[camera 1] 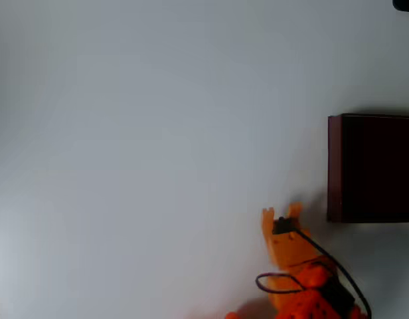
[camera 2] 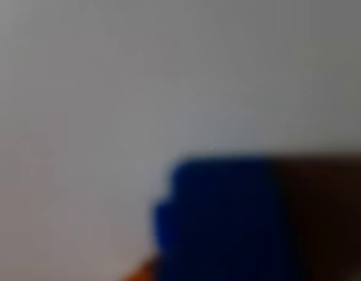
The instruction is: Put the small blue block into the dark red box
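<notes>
Near the bottom, gripper (camera 1: 281, 212): orange, just left of the box; cannot tell if it is squeezing.
Block: small blue block (camera 2: 218, 219) looks close up, blurry; likely light, hard; pinch long sides.
Right, box: dark red box (camera 1: 334, 166), open top.

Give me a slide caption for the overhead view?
Orange gripper hovers over the white table, just left of the dark red box.

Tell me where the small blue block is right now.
In the wrist view the small blue block looms blurred at the bottom centre, right against the camera, with a dark shape to its right.
</notes>
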You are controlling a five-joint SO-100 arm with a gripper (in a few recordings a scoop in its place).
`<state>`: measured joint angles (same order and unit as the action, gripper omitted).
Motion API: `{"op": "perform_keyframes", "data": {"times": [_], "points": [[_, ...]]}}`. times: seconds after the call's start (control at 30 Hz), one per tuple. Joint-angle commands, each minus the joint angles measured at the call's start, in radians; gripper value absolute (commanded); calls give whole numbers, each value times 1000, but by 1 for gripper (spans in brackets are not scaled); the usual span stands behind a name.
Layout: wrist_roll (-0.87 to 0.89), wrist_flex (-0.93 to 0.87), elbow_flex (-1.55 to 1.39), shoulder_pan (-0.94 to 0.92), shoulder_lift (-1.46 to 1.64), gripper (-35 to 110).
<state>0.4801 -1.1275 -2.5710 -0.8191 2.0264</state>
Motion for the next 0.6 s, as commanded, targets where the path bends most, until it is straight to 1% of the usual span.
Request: {"op": "perform_keyframes", "data": {"times": [0.0,0.13,0.23,0.4,0.57], "points": [[-3,0,18,-11,-23,0],[-25,-9,55,5,-11,0],[-52,-83,137,41,61,0],[-156,-216,407,117,156,0],[-233,-210,649,149,97,0]]}}
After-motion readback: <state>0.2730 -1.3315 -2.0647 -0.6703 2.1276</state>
